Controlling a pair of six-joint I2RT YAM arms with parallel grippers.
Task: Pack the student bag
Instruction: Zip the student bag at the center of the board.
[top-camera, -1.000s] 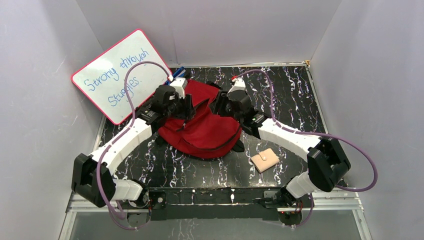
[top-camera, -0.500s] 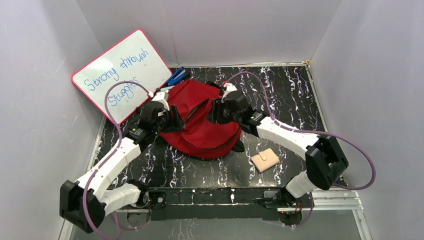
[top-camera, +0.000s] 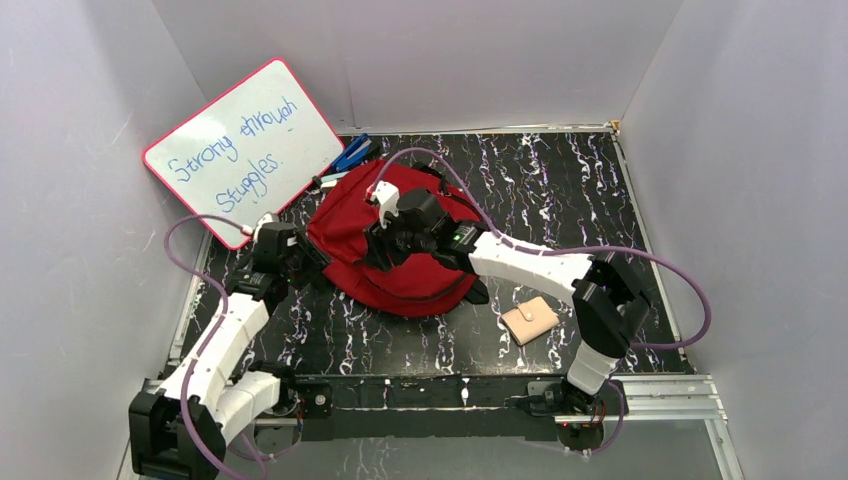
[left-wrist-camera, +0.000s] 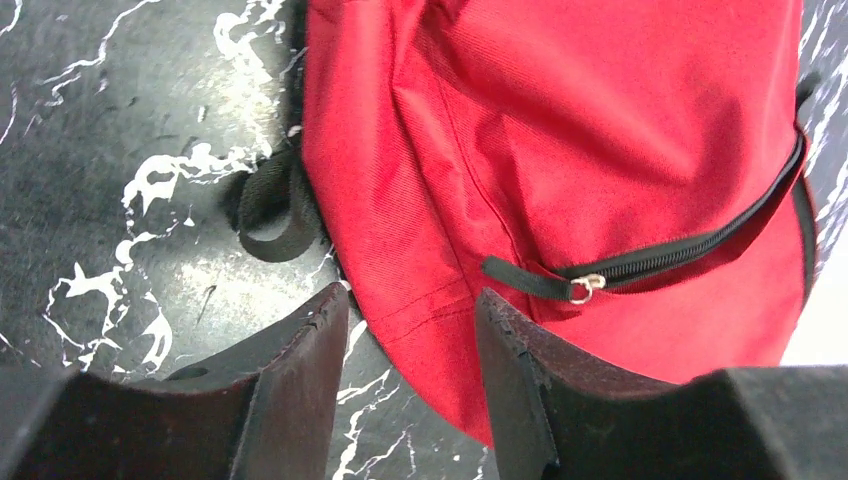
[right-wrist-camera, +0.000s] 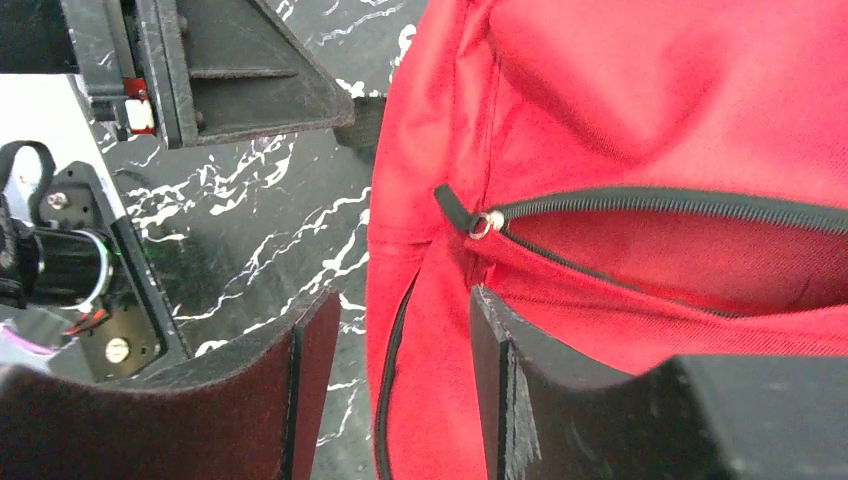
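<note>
The student bag (top-camera: 412, 287) is a dark-red backpack lying flat on the black marbled table. My left gripper (top-camera: 304, 264) is open and empty at the bag's left edge; in the left wrist view the gripper (left-wrist-camera: 410, 335) hangs above the bag's (left-wrist-camera: 600, 140) corner, near a zipper pull (left-wrist-camera: 583, 288). My right gripper (top-camera: 382, 252) is open and empty over the bag's left half. In the right wrist view this gripper (right-wrist-camera: 400, 345) straddles the bag's (right-wrist-camera: 650, 90) side seam, below the zipper pull (right-wrist-camera: 485, 224) of a partly open pocket.
A small beige wallet (top-camera: 530, 320) lies on the table right of the bag. A whiteboard (top-camera: 240, 150) leans at the back left, with blue pens (top-camera: 350, 153) beside it. A black strap loop (left-wrist-camera: 268, 212) sticks out from the bag's left side. White walls enclose the table.
My left arm has pulled back down and to the left, off the bag's top to its left edge. My right gripper has swung left across the bag.
</note>
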